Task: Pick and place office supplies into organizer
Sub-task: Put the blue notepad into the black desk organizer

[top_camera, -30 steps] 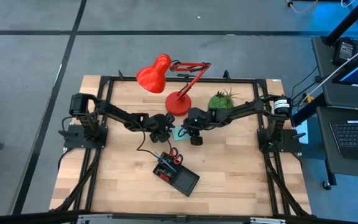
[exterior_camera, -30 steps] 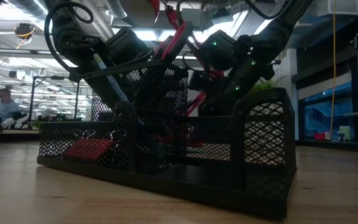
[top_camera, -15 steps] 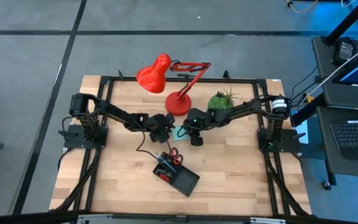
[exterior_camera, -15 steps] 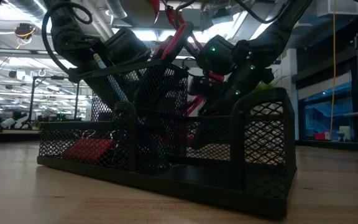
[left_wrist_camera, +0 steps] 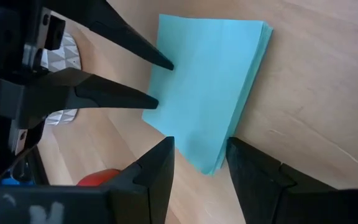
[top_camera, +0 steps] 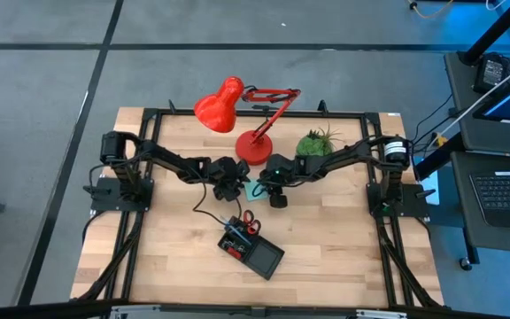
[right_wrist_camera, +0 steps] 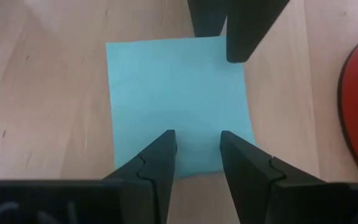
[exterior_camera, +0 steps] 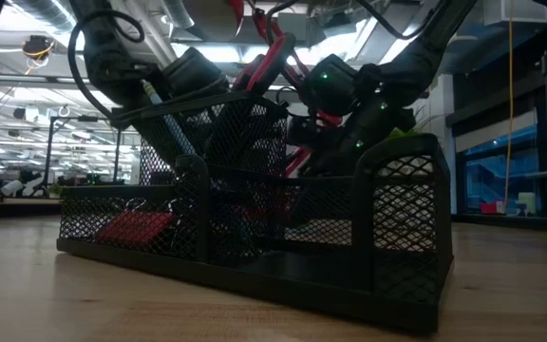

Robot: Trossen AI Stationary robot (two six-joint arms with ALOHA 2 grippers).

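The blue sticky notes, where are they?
In the high view, the blue sticky-note pad lies flat on the table's middle, between the left gripper and right gripper, just below the red lamp's base.

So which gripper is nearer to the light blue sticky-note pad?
Neither clearly: both are at it. The left gripper straddles one edge of the light blue sticky-note pad; the right gripper is over the opposite edge, both open.

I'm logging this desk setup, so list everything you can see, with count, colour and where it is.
sticky-note pad: one, light blue, flat on the table between both grippers
organizer: one, black mesh, near table edge
scissors: one pair, red-handled, in the organizer
desk lamp: one, red, far side
potted plant: one, green, beside the lamp
table: one, light wood
left gripper: open over the pad's edge
right gripper: open over the opposite edge
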